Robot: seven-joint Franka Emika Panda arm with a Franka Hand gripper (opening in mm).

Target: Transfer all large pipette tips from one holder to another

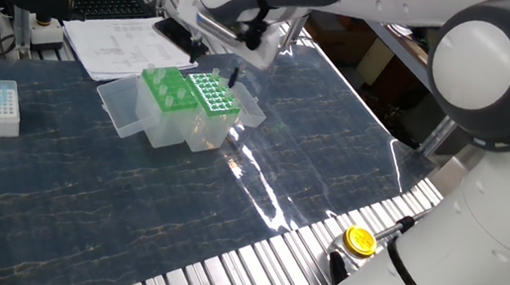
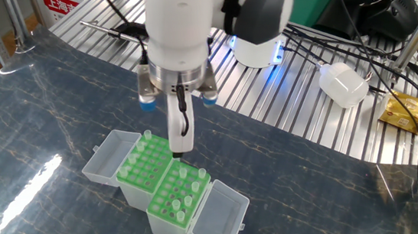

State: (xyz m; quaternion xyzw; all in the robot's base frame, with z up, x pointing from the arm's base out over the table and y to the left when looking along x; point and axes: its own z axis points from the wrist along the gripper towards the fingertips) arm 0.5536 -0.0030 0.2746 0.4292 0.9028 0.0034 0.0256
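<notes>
Clear pipette tips — just below hand

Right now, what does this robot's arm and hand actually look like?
The arm is made of glossy white rounded segments with dark grey joint bands. In the other fixed view a metallic ring sits at the wrist, with small bluish caps beside it. The hand is long, narrow and white, ending in dark tips, with a thin black cable looping down it.
</notes>
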